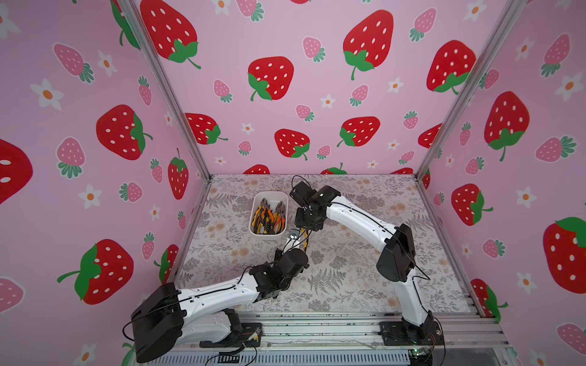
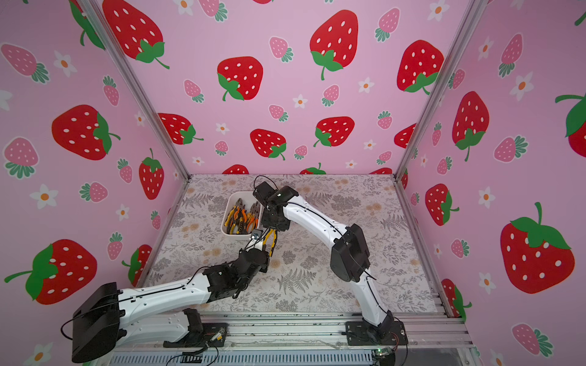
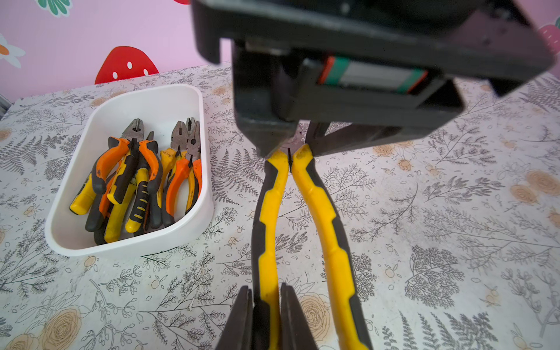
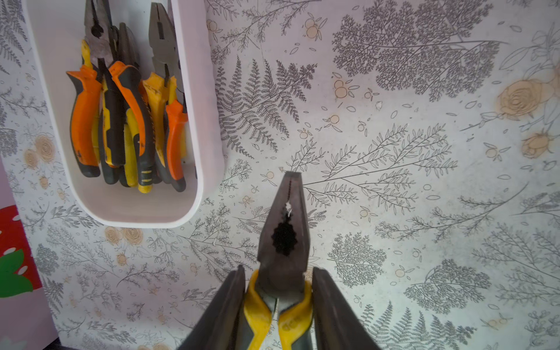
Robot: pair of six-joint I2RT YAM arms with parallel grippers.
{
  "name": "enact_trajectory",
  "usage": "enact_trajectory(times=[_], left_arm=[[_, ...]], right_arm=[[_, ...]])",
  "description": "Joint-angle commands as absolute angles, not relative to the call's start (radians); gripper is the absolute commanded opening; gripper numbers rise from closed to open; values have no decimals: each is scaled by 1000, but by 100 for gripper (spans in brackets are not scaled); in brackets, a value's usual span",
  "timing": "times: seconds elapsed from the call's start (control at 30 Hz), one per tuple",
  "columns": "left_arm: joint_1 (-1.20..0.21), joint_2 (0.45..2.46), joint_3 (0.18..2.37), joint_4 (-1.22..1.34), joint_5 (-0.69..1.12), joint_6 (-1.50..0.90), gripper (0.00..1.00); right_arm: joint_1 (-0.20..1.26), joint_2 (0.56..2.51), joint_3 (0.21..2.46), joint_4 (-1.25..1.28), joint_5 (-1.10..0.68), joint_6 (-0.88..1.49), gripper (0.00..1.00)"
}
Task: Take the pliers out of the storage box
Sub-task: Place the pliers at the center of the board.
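Yellow-and-black-handled steel pliers (image 4: 283, 224) are held over the floral-print bench (image 3: 424, 212), left tool (image 3: 265, 291) clamped on one handle, right tool (image 4: 278, 269) pinching the joint, at 4 o'clock of the shallow white plastic storage box (image 3: 181, 233) containing other orange- and yellow-handled pliers (image 3: 133, 188).

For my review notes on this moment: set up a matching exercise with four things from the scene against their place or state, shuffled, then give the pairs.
Things:
1. left gripper
2. right gripper
3. yellow-handled pliers
4. storage box

Place or state:
A. white, on the table, other pliers piled inside
B. fingers on either side of the pliers' pivot
C. closed on one yellow handle
D. outside the box, between both grippers

Pairs: 1-C, 2-B, 3-D, 4-A
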State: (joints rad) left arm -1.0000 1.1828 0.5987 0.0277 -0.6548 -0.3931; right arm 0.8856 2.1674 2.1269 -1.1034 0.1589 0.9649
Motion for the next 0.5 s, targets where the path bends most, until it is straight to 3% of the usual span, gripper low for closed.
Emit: enact_trajectory(times=[0.0,0.47], left_arm=[[-1009,1146,617,121,-689,-385,0],[-1012,1110,591,146,-692,-368,0]], right_arm=[[894,2168,2110,-1111,177,969,35],[887,2215,2162,-1143,180,902,40]])
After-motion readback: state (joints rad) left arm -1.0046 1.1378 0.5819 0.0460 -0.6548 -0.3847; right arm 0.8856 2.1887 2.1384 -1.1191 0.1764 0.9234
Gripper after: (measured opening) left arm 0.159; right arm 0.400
